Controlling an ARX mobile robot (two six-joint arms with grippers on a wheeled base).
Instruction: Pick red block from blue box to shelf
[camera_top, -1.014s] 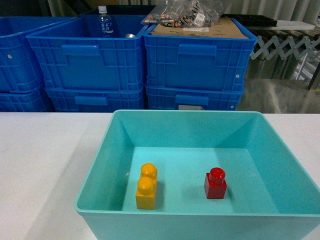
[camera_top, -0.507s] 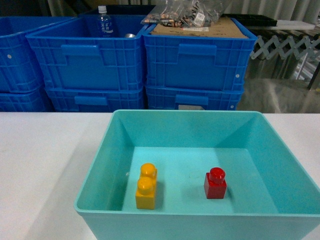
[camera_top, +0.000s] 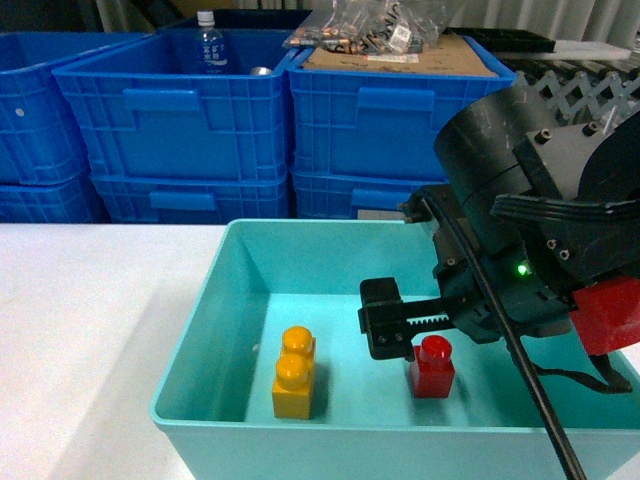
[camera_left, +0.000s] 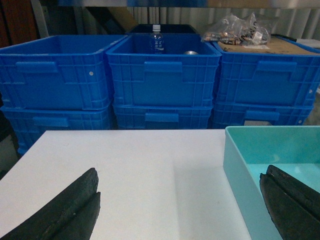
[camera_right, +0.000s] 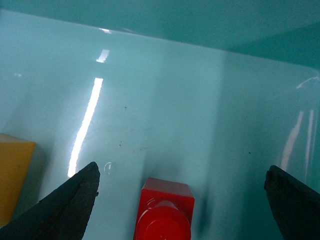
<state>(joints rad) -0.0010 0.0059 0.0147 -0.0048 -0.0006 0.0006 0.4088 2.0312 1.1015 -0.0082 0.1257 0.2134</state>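
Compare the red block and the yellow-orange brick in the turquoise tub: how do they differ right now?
The red block is a short cube with one round stud; the yellow-orange brick is longer, with two studs in a row. The red block sits right of centre on the blue box's floor, the yellow-orange brick to its left. The open right gripper frames the red block, not the yellow-orange brick. Both stand studs-up, untouched.

Black arm (camera_top: 520, 200), green light (camera_top: 521, 268), red panel (camera_top: 610, 315), cable (camera_top: 520, 370)
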